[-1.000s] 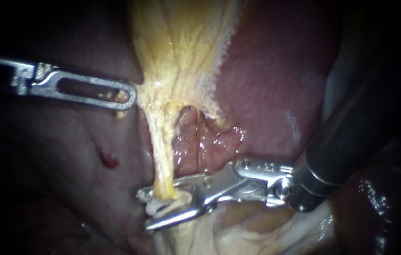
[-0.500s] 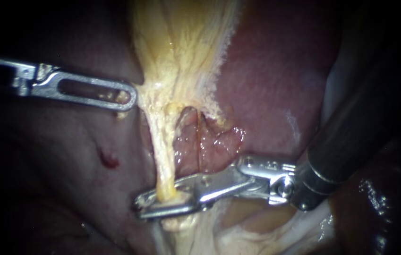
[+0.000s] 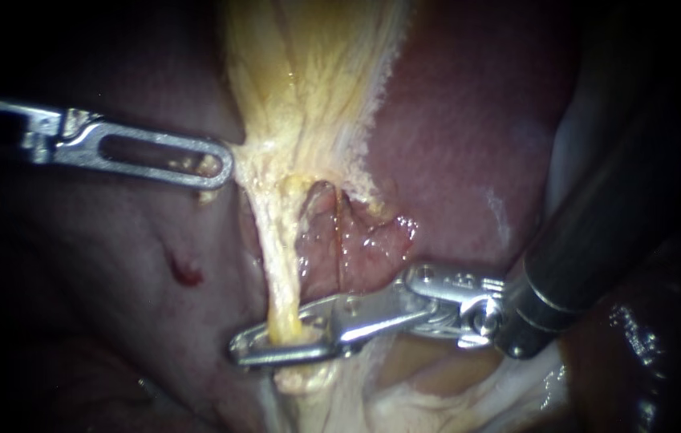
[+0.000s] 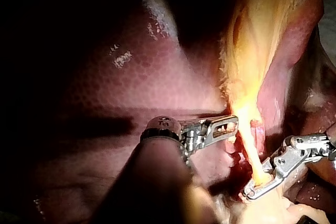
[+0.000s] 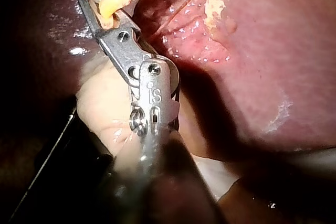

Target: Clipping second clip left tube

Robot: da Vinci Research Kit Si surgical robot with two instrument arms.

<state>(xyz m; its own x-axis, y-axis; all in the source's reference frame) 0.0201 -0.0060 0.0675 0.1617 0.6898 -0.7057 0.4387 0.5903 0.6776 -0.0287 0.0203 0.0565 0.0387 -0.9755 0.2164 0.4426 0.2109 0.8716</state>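
At left, jaws clamped on tissue (image 3: 308,96) edge: L instrument (image 3: 226,168). Below that, down from tissue: tube (image 3: 277,265). Across tube's lower end, from lower right, jaws closed on it from both sides: R instrument (image 3: 242,351). Behind & to right of tube: liver (image 3: 452,120). Instruments well apart, L one higher

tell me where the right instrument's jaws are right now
In the endoscope view the right instrument has its jaws low at centre, shut on the lower end of the yellowish tube, below and right of the left instrument.
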